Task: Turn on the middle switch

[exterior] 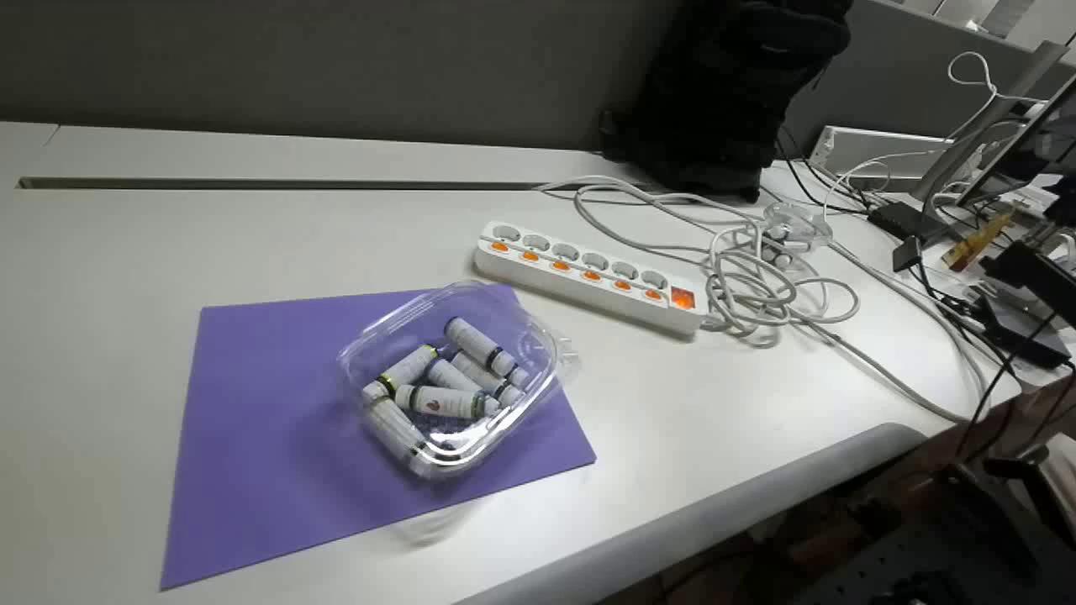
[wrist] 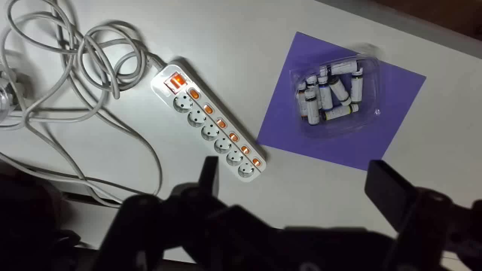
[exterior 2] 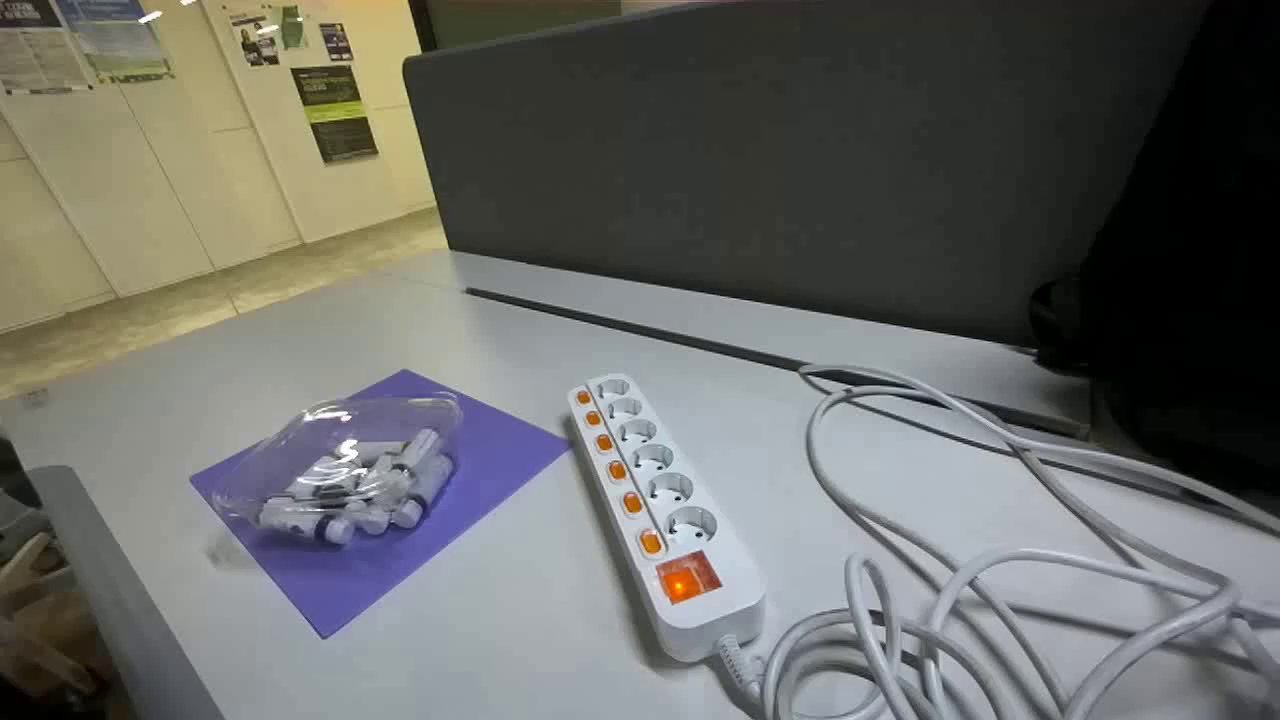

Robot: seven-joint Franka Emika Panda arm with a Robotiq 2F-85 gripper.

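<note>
A white power strip [exterior: 580, 290] lies flat on the table in both exterior views [exterior 2: 735, 575] and in the wrist view [wrist: 212, 130]. It has a row of round sockets and a row of several small orange switches; all the switches of the row show in the wrist view [wrist: 221, 123] [wrist: 233, 137]. A larger square switch [exterior 2: 688, 578] at the cable end glows orange. I cannot tell which way each small switch is tipped. My gripper [wrist: 293, 169] is open and empty, above the table and apart from the strip; it is outside both exterior views.
A purple mat [exterior: 252, 437] lies beside the strip, with a clear plastic box [exterior: 538, 336] of several small white bottles on it. A looped grey cable [exterior: 756, 294] leaves the strip's end. A black backpack [exterior: 723, 101] stands by the grey partition [exterior 2: 750, 150].
</note>
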